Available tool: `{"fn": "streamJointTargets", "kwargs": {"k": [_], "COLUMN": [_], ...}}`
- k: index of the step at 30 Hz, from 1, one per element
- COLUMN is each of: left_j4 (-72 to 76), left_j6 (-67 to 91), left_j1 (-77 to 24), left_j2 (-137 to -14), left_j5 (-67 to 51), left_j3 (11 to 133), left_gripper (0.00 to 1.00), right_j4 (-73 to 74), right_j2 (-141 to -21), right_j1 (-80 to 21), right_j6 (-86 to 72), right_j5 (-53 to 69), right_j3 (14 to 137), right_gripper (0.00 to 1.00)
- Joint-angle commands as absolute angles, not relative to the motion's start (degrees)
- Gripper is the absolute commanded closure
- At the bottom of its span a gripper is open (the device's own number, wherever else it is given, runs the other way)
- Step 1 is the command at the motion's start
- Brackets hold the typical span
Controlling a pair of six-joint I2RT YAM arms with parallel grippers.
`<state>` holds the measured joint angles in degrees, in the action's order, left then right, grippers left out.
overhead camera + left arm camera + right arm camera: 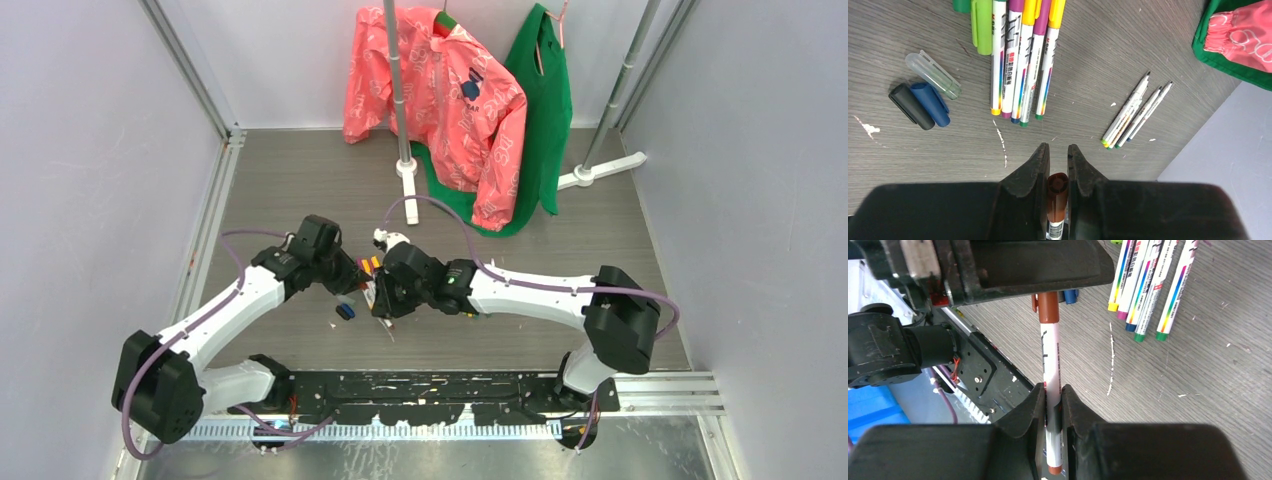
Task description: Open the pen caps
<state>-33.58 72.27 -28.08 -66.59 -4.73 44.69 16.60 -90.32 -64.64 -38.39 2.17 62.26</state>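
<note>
A whitish pen [1050, 355] with a brown cap [1048, 307] is stretched between both grippers above the table. My left gripper [1058, 150] is shut on the brown cap [1057, 190]. My right gripper [1053, 390] is shut on the barrel near its brown tail end. Both meet mid-table, left gripper [352, 278] facing right gripper [385, 290]. Several capped pens [1023, 60] lie side by side ahead. Loose black [911, 106], blue [929, 103] and clear [933, 75] caps lie to their left. Several uncapped thin pens [1135, 112] lie to the right.
A pink jacket [450, 100] and a green garment [545, 110] hang from a stand [400, 100] at the back of the table. Grey walls [740, 200] close in both sides. The black base rail [430, 385] runs along the near edge.
</note>
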Motion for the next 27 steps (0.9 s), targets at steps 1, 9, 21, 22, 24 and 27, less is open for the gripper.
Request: {"fn": "streamJointTargets", "kwargs": {"k": [1,9,21,22,24,27], "left_j4": [-24.06,-14.56,-26.38,-28.06,-30.32,-33.71], "left_j6": [73.28,72.7,67.82,67.13,66.56,65.92], "left_j1": [-25.54,-23.53,-20.57,-20.57,-20.57,-20.61], "left_j2": [-62.35,-54.33,-57.79,-58.85,-60.6,-62.36], "left_j5": [3.06,1.18,-1.94,-2.11,-2.11,-0.88], "left_j3": [43.37,36.33,39.24,39.64,39.97,40.6], "left_gripper": [1.0,1.0,1.0,1.0,1.0,1.0], "right_j4": [20.23,8.68,20.98,23.69,28.59,32.66], "right_j2": [-86.97,-86.27,-83.52,-83.8,-84.73,-86.99], "right_j1": [-64.55,-61.53,-58.76,-58.61,-58.01,-56.98], "right_j6": [-43.07,-49.23,-42.7,-41.5,-39.55,-37.14], "right_j5": [9.28,17.31,6.9,4.27,-2.06,-7.95], "right_j3": [58.15,53.52,56.97,57.98,59.97,62.22], "right_gripper": [0.99,0.99,0.99,0.99,0.99,0.99]}}
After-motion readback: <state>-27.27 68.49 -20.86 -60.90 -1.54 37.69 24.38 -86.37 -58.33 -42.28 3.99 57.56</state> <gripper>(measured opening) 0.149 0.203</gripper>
